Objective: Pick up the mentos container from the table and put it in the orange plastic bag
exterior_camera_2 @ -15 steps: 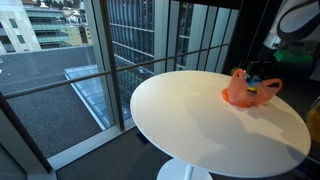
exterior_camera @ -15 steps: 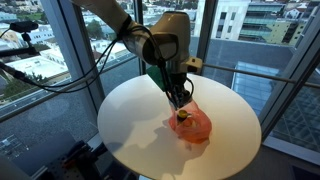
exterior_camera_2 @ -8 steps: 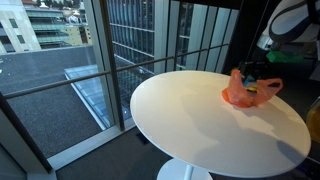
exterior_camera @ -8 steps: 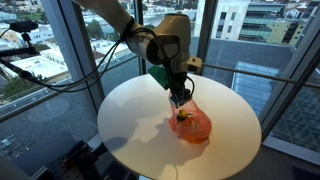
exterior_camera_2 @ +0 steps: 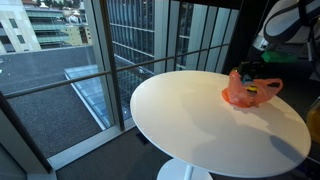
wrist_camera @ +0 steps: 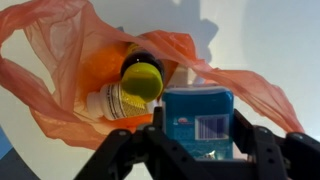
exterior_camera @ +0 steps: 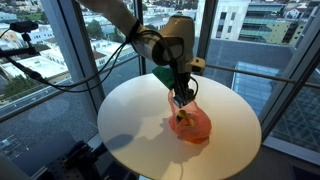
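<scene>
My gripper (wrist_camera: 199, 120) is shut on the blue Mentos container (wrist_camera: 198, 104), with one finger on each of its sides. I hold it just above the open mouth of the orange plastic bag (wrist_camera: 75, 70). Inside the bag lies a white bottle beside a dark one with a yellow cap (wrist_camera: 142, 80). In both exterior views the gripper (exterior_camera: 181, 97) (exterior_camera_2: 250, 70) hangs right over the bag (exterior_camera: 191, 125) (exterior_camera_2: 246, 92), which sits on the round white table (exterior_camera: 140, 120). The container is too small to make out there.
The round white table (exterior_camera_2: 200, 120) stands beside tall glass windows with dark frames (exterior_camera_2: 100, 60). The bag lies toward one edge of the table. The arm comes in from above and behind the bag.
The gripper has come down slightly and shifted a little over the bag, still holding the container. The bag has not moved.
</scene>
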